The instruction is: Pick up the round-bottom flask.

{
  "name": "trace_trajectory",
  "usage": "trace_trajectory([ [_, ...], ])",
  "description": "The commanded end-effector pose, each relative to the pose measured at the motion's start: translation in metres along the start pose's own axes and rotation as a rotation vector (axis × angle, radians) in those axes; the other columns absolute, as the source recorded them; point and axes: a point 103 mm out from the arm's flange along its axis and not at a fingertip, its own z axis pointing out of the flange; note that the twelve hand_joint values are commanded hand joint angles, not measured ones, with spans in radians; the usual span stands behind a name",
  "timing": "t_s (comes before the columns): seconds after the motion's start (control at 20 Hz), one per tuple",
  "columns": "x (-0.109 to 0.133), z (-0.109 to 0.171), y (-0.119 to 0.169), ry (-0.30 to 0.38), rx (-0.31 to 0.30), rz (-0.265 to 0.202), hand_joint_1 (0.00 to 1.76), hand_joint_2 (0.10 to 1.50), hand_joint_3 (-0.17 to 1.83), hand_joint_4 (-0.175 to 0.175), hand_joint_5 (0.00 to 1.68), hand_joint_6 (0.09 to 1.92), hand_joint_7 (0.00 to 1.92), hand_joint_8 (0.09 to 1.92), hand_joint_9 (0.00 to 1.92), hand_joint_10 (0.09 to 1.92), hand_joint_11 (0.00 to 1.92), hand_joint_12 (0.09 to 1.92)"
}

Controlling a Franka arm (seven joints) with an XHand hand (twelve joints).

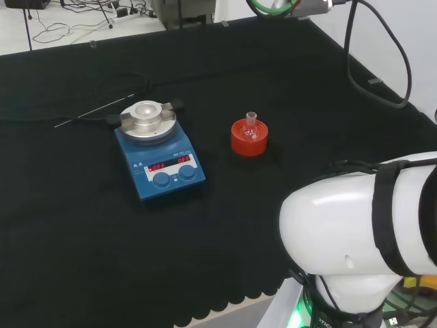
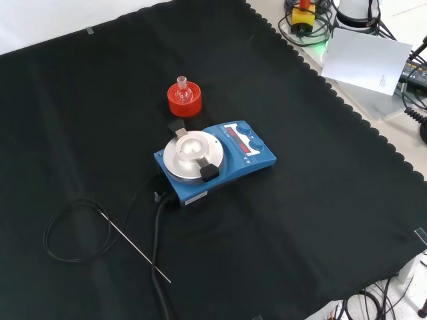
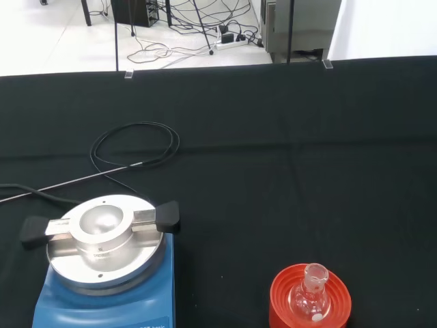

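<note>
The small clear glass round-bottom flask (image 1: 250, 127), upright on its red ribbed ring stand (image 1: 248, 139) at the head view's centre, looks light, slippery and fragile, best pinched at its short neck; whether the hand is open or closed I cannot tell.

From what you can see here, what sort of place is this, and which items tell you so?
Most likely a chemistry lab bench: a blue stirrer hotplate and a small glass round-bottom flask on a red ribbed stand.

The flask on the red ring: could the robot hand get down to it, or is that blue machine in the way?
Probably yes. The flask stands upright on its red ring, apart from the blue machine, with bare cloth around it.
</note>
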Motion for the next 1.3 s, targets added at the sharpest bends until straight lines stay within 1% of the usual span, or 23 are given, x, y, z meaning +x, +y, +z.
trace_trajectory([
  [0.05,-0.001,0.001,0.001,-0.008,-0.011,0.004,0.37,1.05,0.65,-0.003,0.31,0.5,0.3,0.82,0.42,0.89,0.21,1.29],
  [0.1,-0.002,0.001,0.002,-0.008,-0.012,0.005,0.24,1.14,0.53,0.001,0.33,0.44,0.17,0.7,0.3,0.77,0.1,1.27],
  [0.15,-0.003,0.002,0.003,-0.008,-0.011,0.007,0.17,1.2,0.44,0.003,0.35,0.38,0.12,0.63,0.24,0.71,0.05,1.27],
  [0.25,-0.005,0.002,0.006,-0.005,-0.017,0.011,0.13,1.25,0.34,0.004,0.38,0.31,0.09,0.56,0.2,0.65,0.01,1.26],
  [0.4,-0.009,0.006,0.011,-0.001,-0.014,0.022,0.12,1.27,0.31,0.003,0.4,0.28,0.08,0.54,0.2,0.63,0.0,1.26],
  [0.65,-0.023,0.023,0.023,0.007,0.011,0.057,0.13,1.28,0.3,0.002,0.41,0.28,0.09,0.54,0.21,0.63,0.0,1.26],
  [0.85,-0.037,0.047,0.036,0.027,0.041,0.102,0.15,1.28,0.29,0.001,0.43,0.27,0.1,0.55,0.22,0.64,0.0,1.27],
  [1.05,-0.05,0.076,0.047,0.056,0.068,0.131,0.18,1.27,0.28,0.0,0.44,0.27,0.1,0.55,0.23,0.64,0.0,1.28],
  [1.2,-0.06,0.098,0.057,0.085,0.09,0.149,0.27,1.25,0.25,0.001,0.47,0.28,0.12,0.55,0.24,0.64,0.0,1.3],
  [1.3,-0.067,0.115,0.065,0.122,0.108,0.163,0.35,1.22,0.24,0.001,0.49,0.29,0.12,0.55,0.26,0.64,0.0,1.32],
])
